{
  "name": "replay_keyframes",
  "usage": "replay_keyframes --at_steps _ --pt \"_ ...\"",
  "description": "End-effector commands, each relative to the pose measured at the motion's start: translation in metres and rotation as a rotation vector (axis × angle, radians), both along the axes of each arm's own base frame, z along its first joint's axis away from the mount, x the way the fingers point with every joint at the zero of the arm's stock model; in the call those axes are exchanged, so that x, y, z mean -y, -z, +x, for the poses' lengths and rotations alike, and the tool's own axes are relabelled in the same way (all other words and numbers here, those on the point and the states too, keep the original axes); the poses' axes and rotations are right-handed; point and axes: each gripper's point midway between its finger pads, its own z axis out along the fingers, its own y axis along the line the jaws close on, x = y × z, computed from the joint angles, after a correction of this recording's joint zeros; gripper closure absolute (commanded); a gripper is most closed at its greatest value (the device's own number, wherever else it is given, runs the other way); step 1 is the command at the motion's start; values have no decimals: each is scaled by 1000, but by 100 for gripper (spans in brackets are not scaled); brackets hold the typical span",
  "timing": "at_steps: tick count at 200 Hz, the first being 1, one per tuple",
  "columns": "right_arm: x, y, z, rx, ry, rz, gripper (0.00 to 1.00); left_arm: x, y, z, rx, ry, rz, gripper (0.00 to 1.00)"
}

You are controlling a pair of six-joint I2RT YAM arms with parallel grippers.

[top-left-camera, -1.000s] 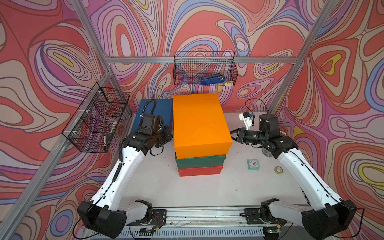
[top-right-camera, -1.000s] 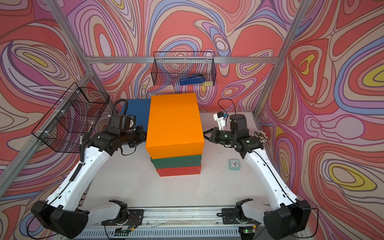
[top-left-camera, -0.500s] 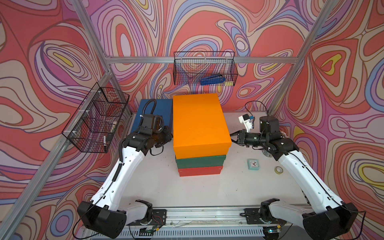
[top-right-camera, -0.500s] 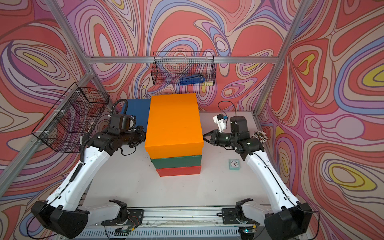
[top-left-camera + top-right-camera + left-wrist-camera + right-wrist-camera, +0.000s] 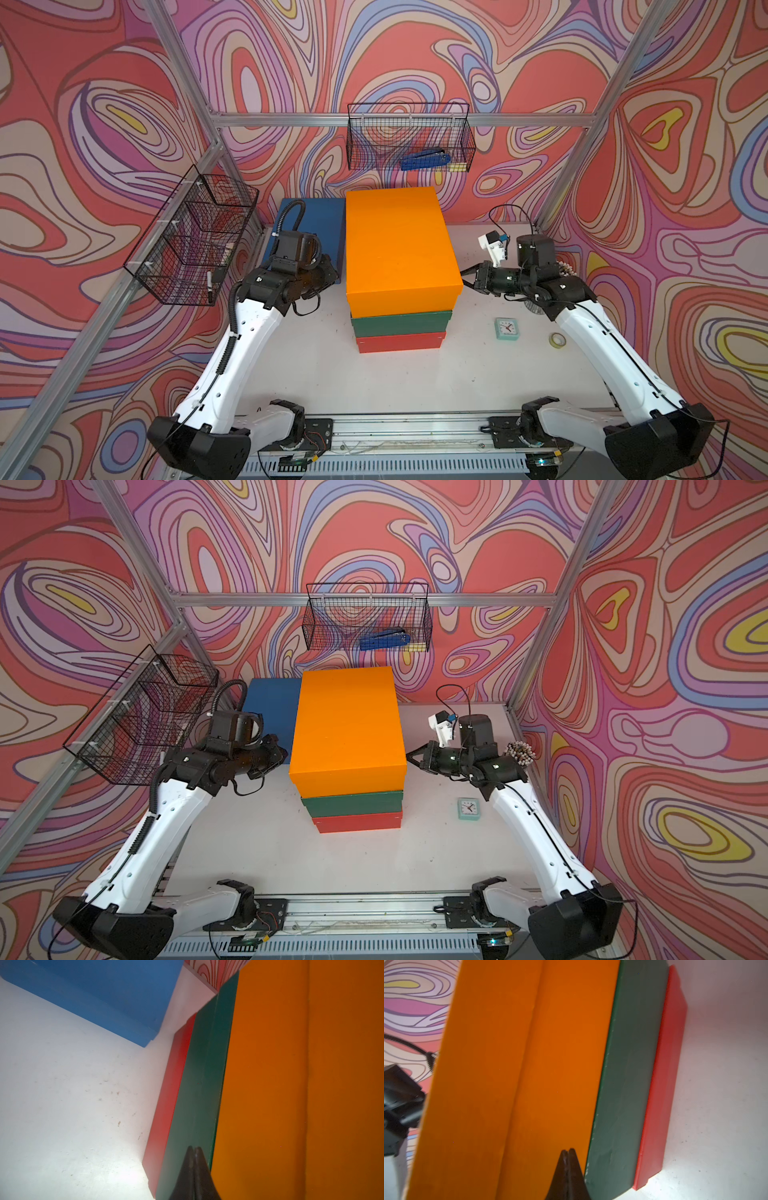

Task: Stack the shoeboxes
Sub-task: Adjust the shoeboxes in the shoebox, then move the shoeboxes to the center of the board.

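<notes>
Now: left end effector (image 5: 193, 1150) and right end effector (image 5: 567, 1152) both pressed together, empty, flanking stack: orange shoebox (image 5: 401, 245) over green shoebox (image 5: 399, 324) over red shoebox (image 5: 399, 343). Alone on counter (image 5: 316, 365): blue shoebox (image 5: 326, 218). I fear uneven side push skewing orange, toppling stack.

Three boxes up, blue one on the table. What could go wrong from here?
The left tool, shut, points at the green box and the right tool, shut, at the orange box on it: a push may skew them. The blue box lies close beside those boxes in the back corner; dragging it out may clip them. The wire basket hangs on the wall behind; a fourth box on top might crowd it.
</notes>
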Motion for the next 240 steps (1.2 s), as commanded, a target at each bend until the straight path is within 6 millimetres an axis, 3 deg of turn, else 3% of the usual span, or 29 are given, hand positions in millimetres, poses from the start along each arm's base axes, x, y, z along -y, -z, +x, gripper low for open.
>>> replay_keyframes --at_steps 1,19,32,69,94,177,240 --pt "21 20 23 -10 81 -67 100 -32 -8 -17 22 -84 77 96" --pt "29 37 37 -42 110 -79 100 -38 12 -17 -19 -100 84 96" --pt "31 54 45 -78 116 -80 100 -36 38 -12 -78 -96 69 98" --pt "27 97 58 -157 105 -78 100 -7 109 8 -222 -28 -51 100" --pt "23 119 61 -205 89 -67 100 5 143 15 -284 -11 -109 100" --pt "10 175 60 -336 48 12 100 27 211 28 -368 -22 -239 100" --pt "7 194 64 -366 47 34 100 52 232 52 -370 2 -272 100"
